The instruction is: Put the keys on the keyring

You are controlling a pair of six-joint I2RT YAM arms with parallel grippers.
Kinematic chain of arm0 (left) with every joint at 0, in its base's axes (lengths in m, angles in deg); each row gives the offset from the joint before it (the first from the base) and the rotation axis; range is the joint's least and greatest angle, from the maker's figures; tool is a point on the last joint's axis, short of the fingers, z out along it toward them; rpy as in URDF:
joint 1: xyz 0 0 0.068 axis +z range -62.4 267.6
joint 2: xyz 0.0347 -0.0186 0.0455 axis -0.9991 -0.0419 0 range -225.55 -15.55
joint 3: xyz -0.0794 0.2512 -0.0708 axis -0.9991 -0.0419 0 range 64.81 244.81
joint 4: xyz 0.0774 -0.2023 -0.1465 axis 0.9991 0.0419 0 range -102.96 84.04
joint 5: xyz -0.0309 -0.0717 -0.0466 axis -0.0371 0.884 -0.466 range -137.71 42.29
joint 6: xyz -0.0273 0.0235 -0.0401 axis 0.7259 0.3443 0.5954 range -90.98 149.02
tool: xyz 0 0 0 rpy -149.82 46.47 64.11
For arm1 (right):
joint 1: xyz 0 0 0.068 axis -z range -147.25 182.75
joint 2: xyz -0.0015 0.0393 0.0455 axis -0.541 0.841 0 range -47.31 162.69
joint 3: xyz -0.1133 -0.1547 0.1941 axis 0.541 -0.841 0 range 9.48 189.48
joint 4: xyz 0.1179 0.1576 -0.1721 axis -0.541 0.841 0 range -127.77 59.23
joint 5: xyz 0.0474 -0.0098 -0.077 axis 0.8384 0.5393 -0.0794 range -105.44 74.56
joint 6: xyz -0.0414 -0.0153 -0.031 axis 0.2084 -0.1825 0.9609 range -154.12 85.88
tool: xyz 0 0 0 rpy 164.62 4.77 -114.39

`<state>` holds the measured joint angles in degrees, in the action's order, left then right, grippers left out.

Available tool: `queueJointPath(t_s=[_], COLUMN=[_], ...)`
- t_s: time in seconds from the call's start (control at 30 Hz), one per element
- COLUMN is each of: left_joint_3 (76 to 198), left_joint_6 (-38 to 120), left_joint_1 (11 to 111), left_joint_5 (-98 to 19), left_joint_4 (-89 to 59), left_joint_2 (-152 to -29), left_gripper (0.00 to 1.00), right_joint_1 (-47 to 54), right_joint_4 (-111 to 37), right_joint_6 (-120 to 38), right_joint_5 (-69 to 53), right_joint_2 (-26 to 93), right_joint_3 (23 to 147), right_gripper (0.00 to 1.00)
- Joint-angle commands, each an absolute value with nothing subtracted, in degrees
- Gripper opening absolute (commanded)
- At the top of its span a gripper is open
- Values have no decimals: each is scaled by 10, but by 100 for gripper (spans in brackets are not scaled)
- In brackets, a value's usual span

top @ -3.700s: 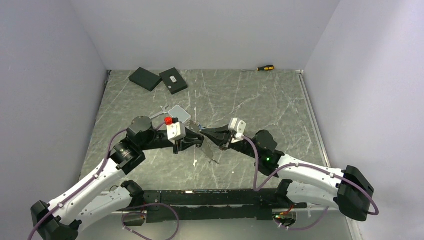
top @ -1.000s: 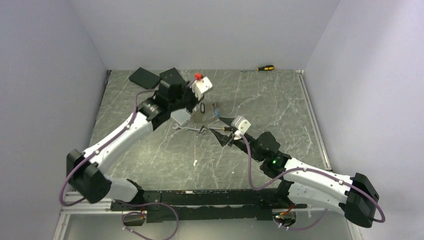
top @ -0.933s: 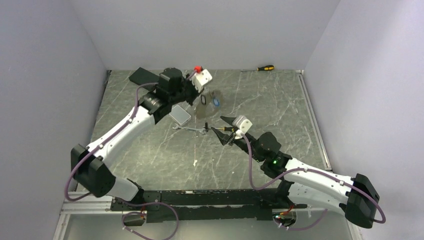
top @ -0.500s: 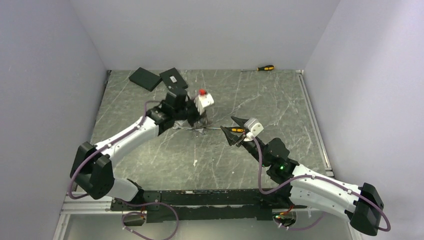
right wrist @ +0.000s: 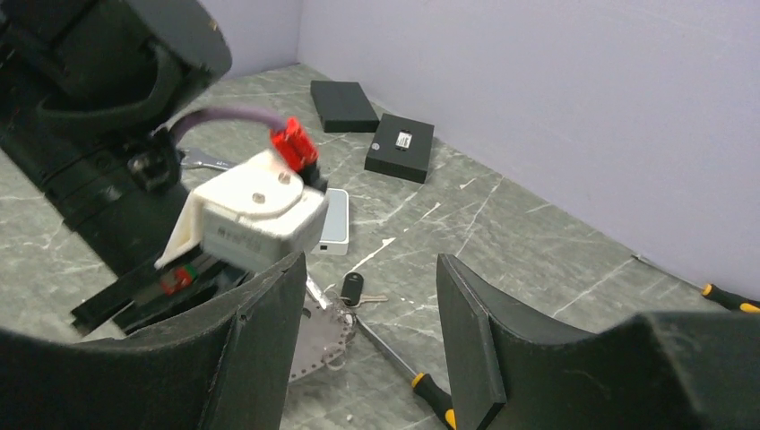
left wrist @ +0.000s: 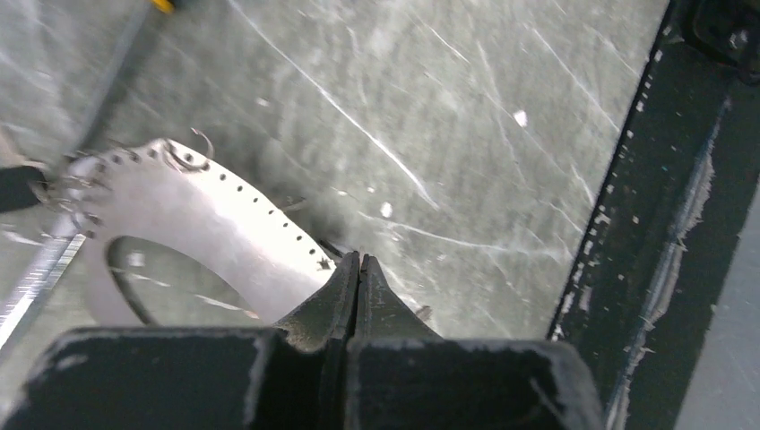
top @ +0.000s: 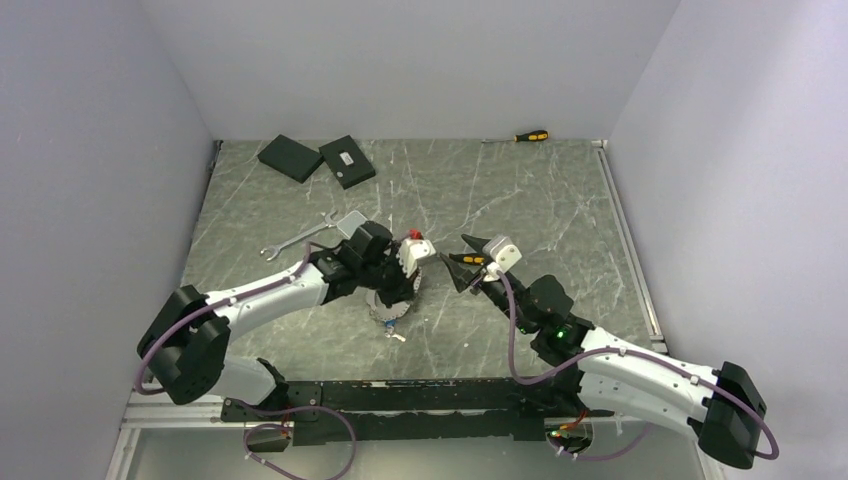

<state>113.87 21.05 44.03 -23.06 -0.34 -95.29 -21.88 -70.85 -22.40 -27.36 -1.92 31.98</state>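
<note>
The keyring [left wrist: 193, 228] is a flat grey-silver hoop with small holes along its rim. My left gripper [left wrist: 358, 257] is shut on its edge, low over the table. In the top view the left gripper [top: 392, 295] is at the table's middle, with the keyring [top: 385, 313] below it. A black-headed key [right wrist: 352, 288] lies against the keyring [right wrist: 327, 345], and small wire loops hang on the rim. My right gripper [right wrist: 370, 269] is open and empty, just right of the left one. It shows in the top view as the right gripper [top: 460, 257].
An orange-and-black screwdriver [right wrist: 421, 381] lies under the right gripper. A silver wrench [top: 295, 235] and a white box [top: 352, 222] lie left of centre. Two black boxes [top: 290, 157] [top: 347, 160] and a second screwdriver [top: 528, 136] are at the back wall.
The left arm has come almost straight down over the middle of the table, and its gripper has shut on the keyring. The right gripper has shifted slightly right and opened.
</note>
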Motion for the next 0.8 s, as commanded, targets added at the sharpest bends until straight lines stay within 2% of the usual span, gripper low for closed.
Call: queueJointPath(t_s=[0.0,0.17,0.2,0.27,0.3,0.33,0.37,0.47,0.53,0.57,0.63,0.77], left_joint_3=[1120,1116,1120,1129,1138,1150,1170,1209,1237,1257,1299,1316], left_joint_6=[269,333,343,367,373,377,379,367,376,383,367,332], left_joint_1=[418,416,417,415,414,413,414,413,412,412,412,415], left_joint_5=[-194,-143,-126,-96,-90,-95,-113,-196,-289,-350,-470,-749], left_joint_4=[-48,-74,-74,-66,-52,-29,-3,75,118,145,220,254], left_joint_2=[-949,-968,-972,-978,-984,-988,-992,-987,-966,-958,-940,-899], left_gripper=[0,0,4,27,51,81,97,99,99,99,99,99], right_joint_1=[-217,-217,-217,-217,-217,-217,-217,-217,-217,-217,-217,-216], right_joint_4=[-716,-701,-701,-709,-714,-720,-725,-750,-760,-763,-750,-715], right_joint_6=[-235,-240,-241,-242,-243,-244,-247,-252,-257,-259,-262,-316], right_joint_5=[-292,-315,-323,-346,-357,-367,-378,-393,-395,-396,-386,-352], right_joint_2=[-35,-56,-63,-77,-83,-89,-94,-105,-103,-98,-84,-51], right_joint_3=[322,319,313,301,295,291,285,271,268,270,283,327], right_gripper=[59,58,58,58,59,60,61,66,74,79,99,100])
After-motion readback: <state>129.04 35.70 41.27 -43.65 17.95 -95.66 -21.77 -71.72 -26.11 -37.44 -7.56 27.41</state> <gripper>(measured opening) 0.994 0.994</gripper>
